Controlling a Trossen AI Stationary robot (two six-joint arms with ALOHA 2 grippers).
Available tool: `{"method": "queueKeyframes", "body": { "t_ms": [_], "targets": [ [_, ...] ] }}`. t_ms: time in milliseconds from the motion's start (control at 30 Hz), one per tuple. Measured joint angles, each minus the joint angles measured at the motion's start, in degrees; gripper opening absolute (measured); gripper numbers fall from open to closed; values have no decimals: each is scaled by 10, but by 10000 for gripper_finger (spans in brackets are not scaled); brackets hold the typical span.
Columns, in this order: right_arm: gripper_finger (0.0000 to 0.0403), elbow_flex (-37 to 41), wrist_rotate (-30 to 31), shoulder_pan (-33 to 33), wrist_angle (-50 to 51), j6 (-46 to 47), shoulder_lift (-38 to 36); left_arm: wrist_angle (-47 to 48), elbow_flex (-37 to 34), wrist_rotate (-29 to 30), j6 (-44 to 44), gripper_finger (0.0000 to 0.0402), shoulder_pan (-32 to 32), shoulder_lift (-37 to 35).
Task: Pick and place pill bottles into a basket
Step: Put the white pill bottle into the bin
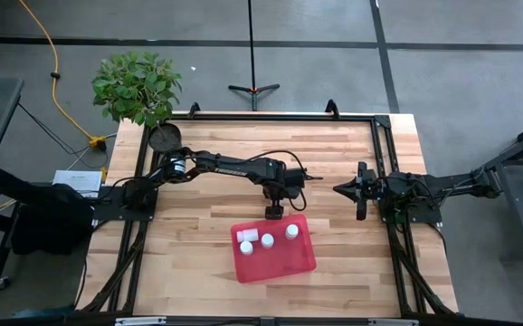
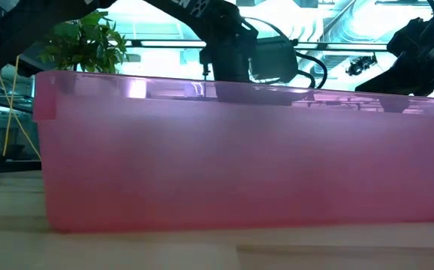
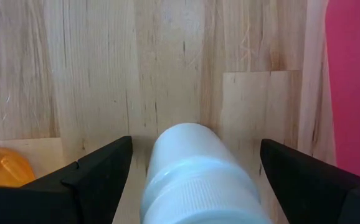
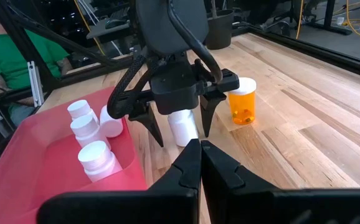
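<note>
Left gripper point(image 4: 179, 127) stands with fingers spread around an upright white pill bottle point(image 4: 182, 126) on the table point(image 1: 352, 163), just beyond the far edge of the red basket point(image 1: 284, 263); the fingers do not touch it. You see an amber-orange bottle point(image 4: 243, 99) just beside it. Four white bottles point(image 4: 85, 128) sit inside the basket. Right gripper point(image 4: 200, 163) waits at the table's right side, fingers pressed together.
</note>
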State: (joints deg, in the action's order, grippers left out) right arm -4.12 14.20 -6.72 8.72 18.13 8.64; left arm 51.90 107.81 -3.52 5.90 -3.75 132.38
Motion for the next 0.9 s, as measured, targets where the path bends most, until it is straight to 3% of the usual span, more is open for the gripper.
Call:
{"method": "queueKeyframes", "body": {
  "t_ms": [233,767,900],
  "targets": [
    [0,0,0,0,0,-1,0,0,0,-3,-2,371,0,0],
    [0,0,0,0,0,-1,0,1,0,-4,-3,219,0,-1],
    [0,0,0,0,0,0,0,2,0,-4,-3,206,0,-1]
  ]
}}
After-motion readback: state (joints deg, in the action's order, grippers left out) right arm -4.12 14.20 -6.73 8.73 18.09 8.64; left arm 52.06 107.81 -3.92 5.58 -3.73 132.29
